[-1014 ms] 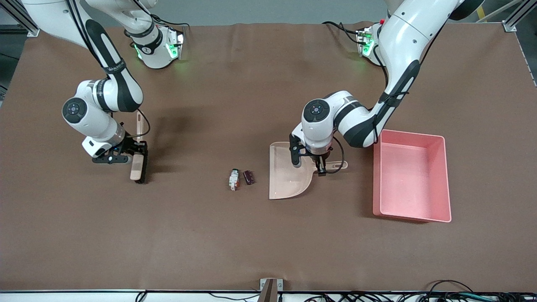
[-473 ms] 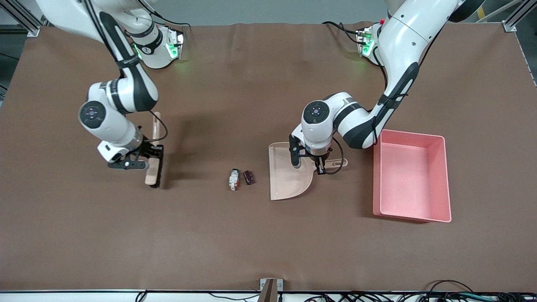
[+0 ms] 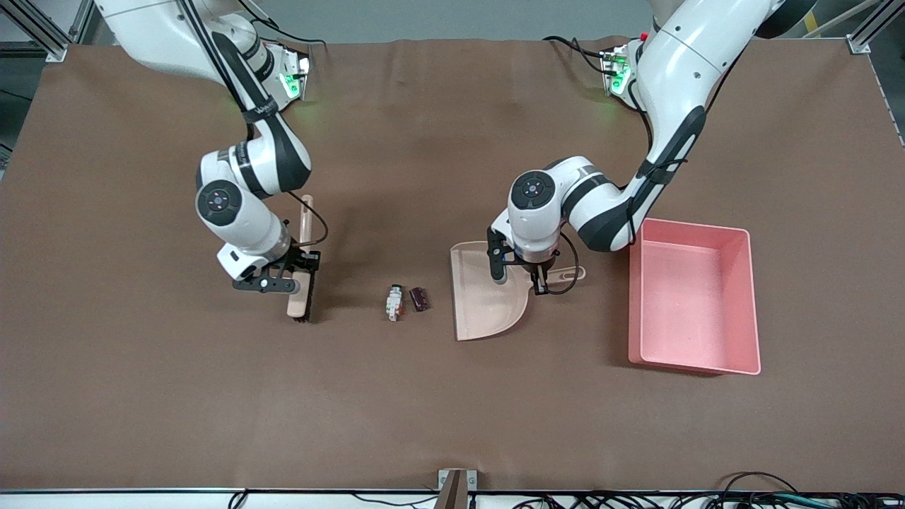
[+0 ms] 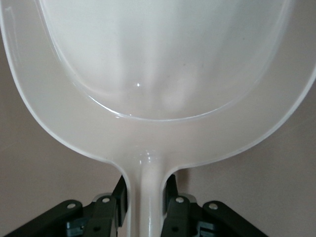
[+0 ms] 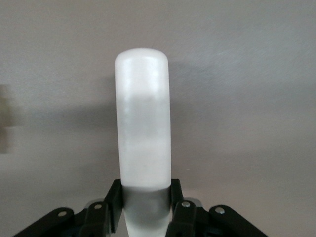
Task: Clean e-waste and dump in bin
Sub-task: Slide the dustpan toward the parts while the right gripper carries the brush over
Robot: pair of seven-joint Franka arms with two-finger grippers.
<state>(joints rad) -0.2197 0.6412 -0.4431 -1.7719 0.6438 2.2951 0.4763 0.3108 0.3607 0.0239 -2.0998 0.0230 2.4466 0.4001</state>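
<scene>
Even, bright overhead light on the brown table (image 3: 438, 410), soft short shadows under both arms, green glow at upper frame — wrist views washed pale, close objects slightly soft

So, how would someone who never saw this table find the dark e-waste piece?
Start at the pink rectangular plastic bin, then the beige flat plastic dustpan beside it. Off the dustpan's open edge lie two tiny pieces; the dark maroon-black block is nearer the dustpan, the white oblong component beside it.
</scene>
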